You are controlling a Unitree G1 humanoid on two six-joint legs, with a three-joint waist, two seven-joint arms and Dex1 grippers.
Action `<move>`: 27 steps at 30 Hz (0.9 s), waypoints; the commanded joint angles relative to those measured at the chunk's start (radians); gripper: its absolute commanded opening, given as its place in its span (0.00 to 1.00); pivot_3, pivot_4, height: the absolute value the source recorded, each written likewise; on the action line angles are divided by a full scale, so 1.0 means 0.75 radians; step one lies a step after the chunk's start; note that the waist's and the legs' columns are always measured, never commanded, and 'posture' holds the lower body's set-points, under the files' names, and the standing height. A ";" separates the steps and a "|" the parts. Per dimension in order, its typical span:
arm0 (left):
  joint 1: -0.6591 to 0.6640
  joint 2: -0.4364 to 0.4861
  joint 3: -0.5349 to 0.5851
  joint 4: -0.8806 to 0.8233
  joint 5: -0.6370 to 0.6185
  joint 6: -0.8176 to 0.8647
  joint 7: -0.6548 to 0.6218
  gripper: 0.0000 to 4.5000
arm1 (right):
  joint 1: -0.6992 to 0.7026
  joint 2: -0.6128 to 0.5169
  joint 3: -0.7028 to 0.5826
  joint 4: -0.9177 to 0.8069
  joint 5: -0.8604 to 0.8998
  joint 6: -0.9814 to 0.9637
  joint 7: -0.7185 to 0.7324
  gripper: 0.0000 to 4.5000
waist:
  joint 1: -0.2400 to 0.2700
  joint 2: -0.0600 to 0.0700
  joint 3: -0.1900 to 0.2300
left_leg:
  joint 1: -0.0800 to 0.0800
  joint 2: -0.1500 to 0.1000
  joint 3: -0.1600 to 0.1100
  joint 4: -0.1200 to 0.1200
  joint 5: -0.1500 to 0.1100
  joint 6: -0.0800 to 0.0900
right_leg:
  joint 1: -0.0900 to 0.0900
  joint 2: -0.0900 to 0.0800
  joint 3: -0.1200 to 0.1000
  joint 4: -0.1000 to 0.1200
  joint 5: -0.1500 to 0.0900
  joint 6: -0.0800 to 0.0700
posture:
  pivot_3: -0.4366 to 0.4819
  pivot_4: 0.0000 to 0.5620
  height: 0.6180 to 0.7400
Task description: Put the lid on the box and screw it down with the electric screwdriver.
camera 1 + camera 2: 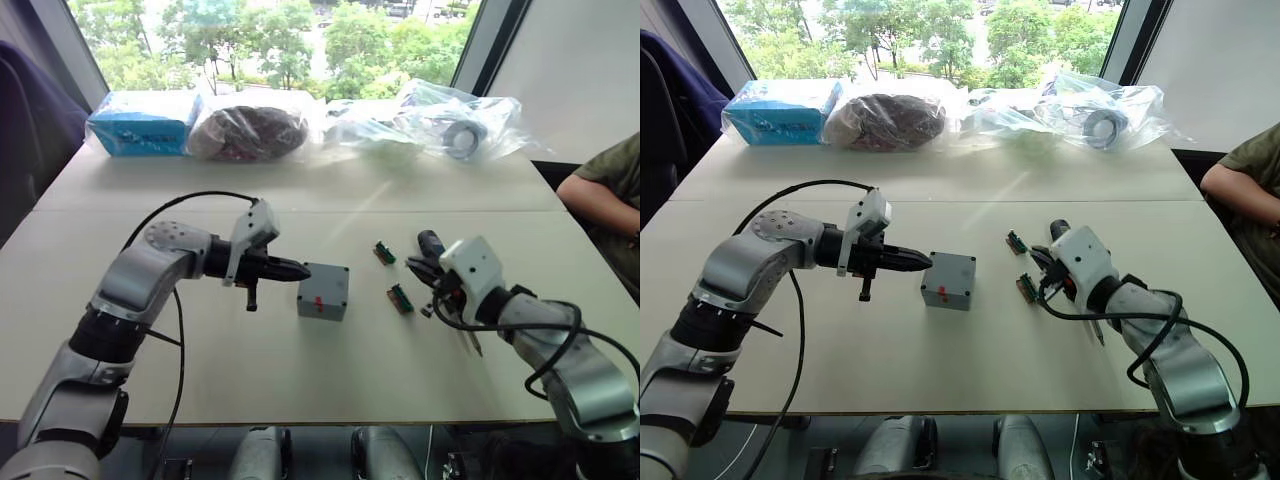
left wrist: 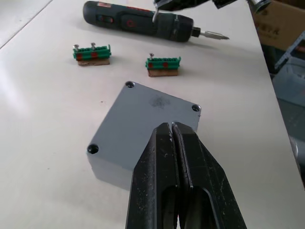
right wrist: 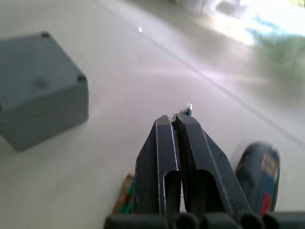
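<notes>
The grey box stands mid-table, its red mark on the wall facing me. The lid lies on top of it, flat face up, with screw holes at the corners. My left gripper is shut and empty, its tip at the lid's left edge; I cannot tell if it touches. The black and red electric screwdriver lies on the table to the right of the box, partly under my right arm. My right gripper hovers shut and empty just beside the screwdriver.
Two small green connectors lie between box and screwdriver. A blue packet and clear plastic bags line the table's far edge. A person's arm rests at the far right.
</notes>
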 commanded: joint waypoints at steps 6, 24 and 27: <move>0.024 0.036 0.111 0.005 -0.008 0.012 0.078 0.00 | -0.254 0.123 0.208 0.093 0.017 0.032 0.063 0.01 | 0.010 -0.001 0.001 | -0.001 0.000 0.000 0.000 0.000 0.000 | 0.000 -0.001 -0.001 0.000 0.000 0.000 | 0.48 0.27 1.00; 0.143 0.003 0.139 -0.200 -0.071 0.124 0.243 0.00 | -0.234 0.082 0.299 0.253 -0.111 -0.070 0.146 0.01 | 0.010 -0.001 0.002 | -0.002 -0.001 0.001 0.001 0.000 0.000 | 0.000 -0.002 0.000 0.000 0.000 0.001 | 0.48 0.27 1.00; 0.141 0.009 0.125 -0.199 -0.062 0.116 0.241 0.00 | -0.231 0.085 0.304 0.266 -0.134 -0.085 0.141 0.01 | 0.011 -0.001 0.002 | -0.002 -0.001 0.001 0.001 0.000 0.000 | 0.000 -0.002 0.000 0.000 0.000 0.001 | 0.48 0.27 1.00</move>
